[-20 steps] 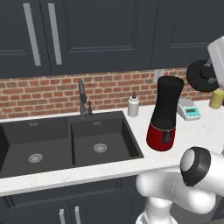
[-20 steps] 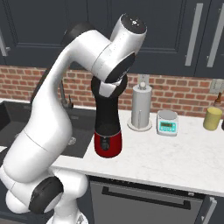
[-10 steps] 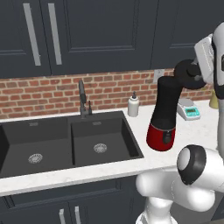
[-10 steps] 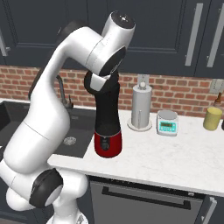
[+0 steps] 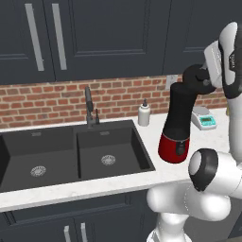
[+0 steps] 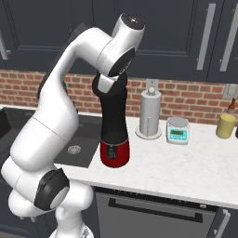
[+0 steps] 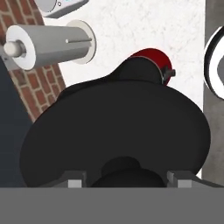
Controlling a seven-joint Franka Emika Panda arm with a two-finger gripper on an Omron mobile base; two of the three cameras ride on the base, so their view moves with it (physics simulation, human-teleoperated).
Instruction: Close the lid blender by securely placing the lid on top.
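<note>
Carried leftward since the earlier frame, the end effector (image 7: 124,177), clamped on the lid (image 7: 118,135), now holds it just above the blender (image 5: 176,124) on the worktop (image 6: 195,162); lowering and seating remain.

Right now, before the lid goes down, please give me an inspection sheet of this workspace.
Surface: white speckled stone counter with a black double sink.
Job's things: tall black blender jar on a glossy red base, upright near the counter edge; flat round black lid held tilted beside the jar's top, not seated.
Clutter: small white soap bottle, grey-and-teal kitchen scale, grey paper-towel holder, yellow jar.
Grippers: gripper closed on the lid's knob.
Cables: nothing seen.
Surroundings: brick backsplash, dark cabinets.
</note>
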